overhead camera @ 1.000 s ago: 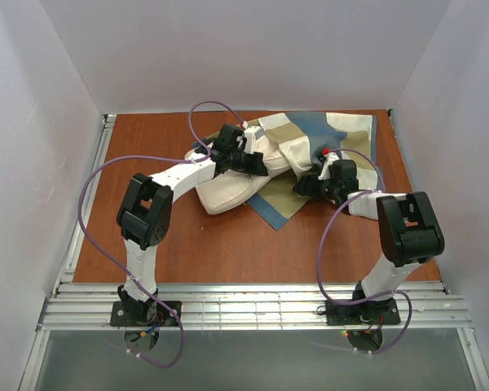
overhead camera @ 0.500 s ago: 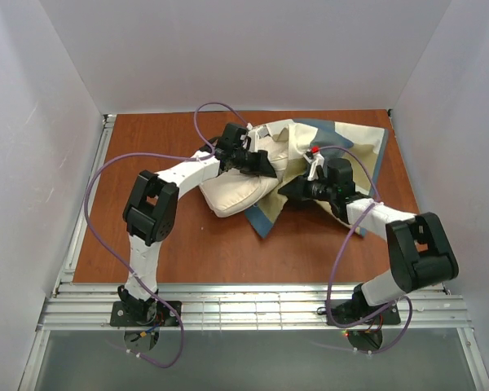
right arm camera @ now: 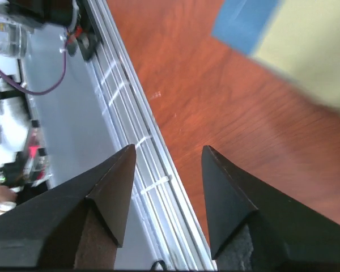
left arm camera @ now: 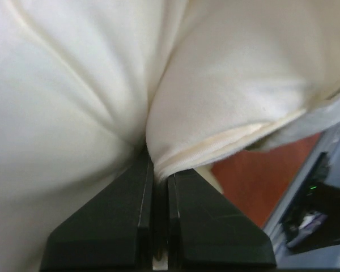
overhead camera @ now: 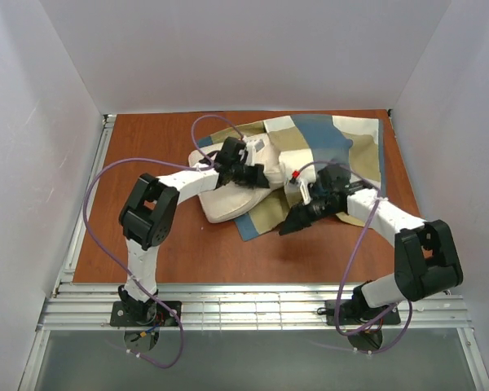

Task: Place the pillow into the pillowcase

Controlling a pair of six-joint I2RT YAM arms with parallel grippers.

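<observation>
Pillow [overhead camera: 222, 200]: we see it lying on the table [overhead camera: 147, 244] just left of centre, a little toward the far edge, with its long side running diagonally. Its left, near end is bare cream fabric. Its right end goes under the edge of the pillowcase [overhead camera: 334, 142]. We cannot tell whether that end is inside the opening or only covered by it.

Pillowcase: it is spread from the middle of the table to the far right corner, with blue, tan and cream blocks facing up. It is rumpled where it meets the pillow. One blue-edged corner points toward the near edge, just beside the pillow's near side.

Left gripper [overhead camera: 263, 177]: it reaches in from the left and sits on the pillow where the pillowcase begins. In the left wrist view the two black fingers [left arm camera: 116, 226] are clamped together on a thin fold of cream cloth, with plump cream fabric bulging on both sides. We take this as a pinch on the pillow.

Right gripper [overhead camera: 285, 230]: it is over bare wood, near the pillowcase's near corner, and points toward the near edge. In the right wrist view the jaws stand apart with nothing between them. Past them we see wood and the metal rail [right arm camera: 137, 148] at the near edge. Blurred blue and tan cloth fills the upper right of that view and does not touch the fingers.
</observation>
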